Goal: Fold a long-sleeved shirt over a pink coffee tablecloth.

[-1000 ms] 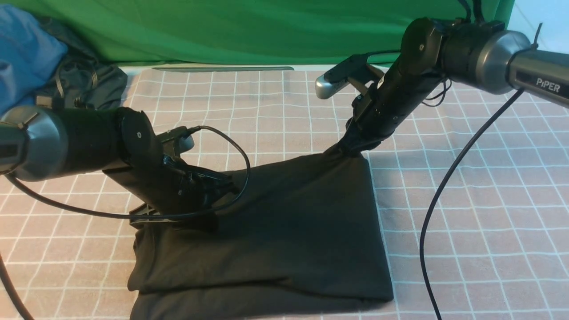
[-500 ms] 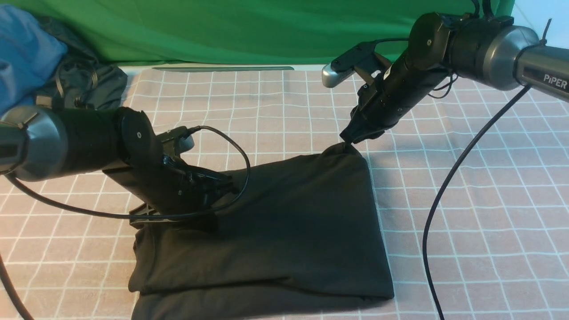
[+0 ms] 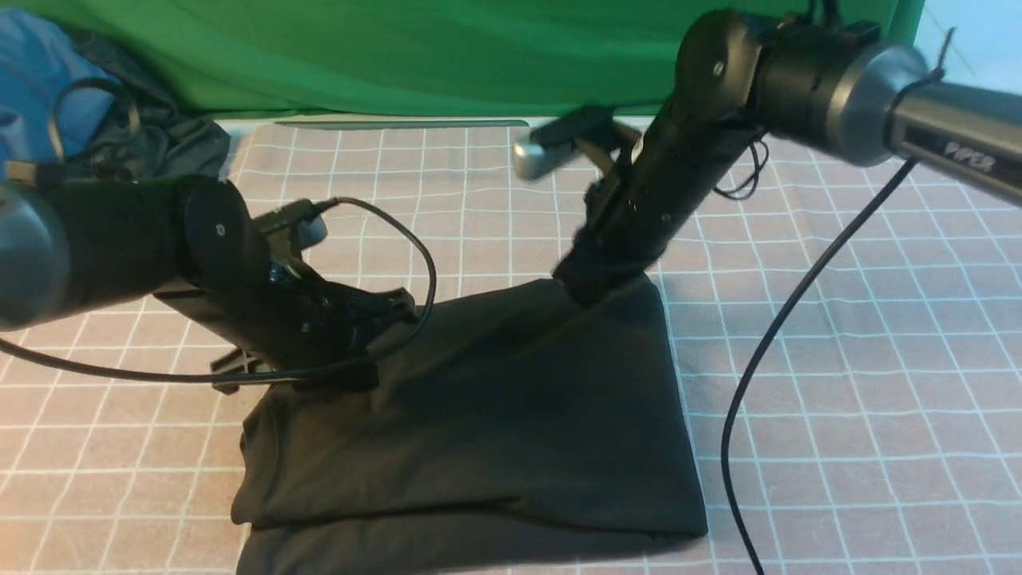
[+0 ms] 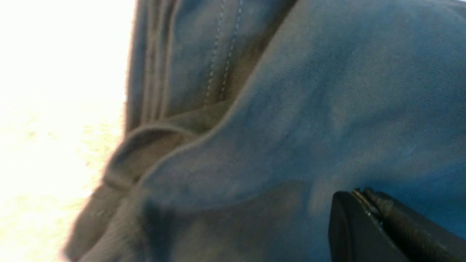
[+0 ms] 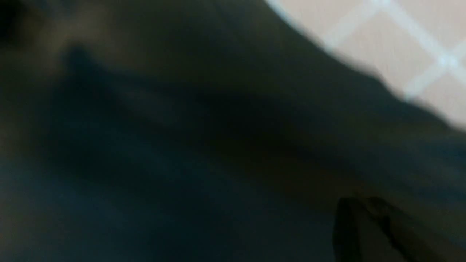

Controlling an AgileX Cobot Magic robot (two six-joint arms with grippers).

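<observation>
The right gripper point(image 3: 587, 291), jaws closed, has shifted left onto the far right corner of the long-sleeved shirt point(image 3: 511, 423). The left gripper point(image 3: 363, 363), also closed, has drawn back slightly at the far left corner. The shirt remains folded on the pink coffee tablecloth point(image 3: 862, 383)

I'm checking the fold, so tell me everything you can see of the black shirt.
The long-sleeved shirt is black soft knit, folded into a rough rectangle of stacked layers lying on the pink coffee tablecloth. The left gripper and right gripper meet its two far corners, both shut. No logo or sleeves show.
</observation>
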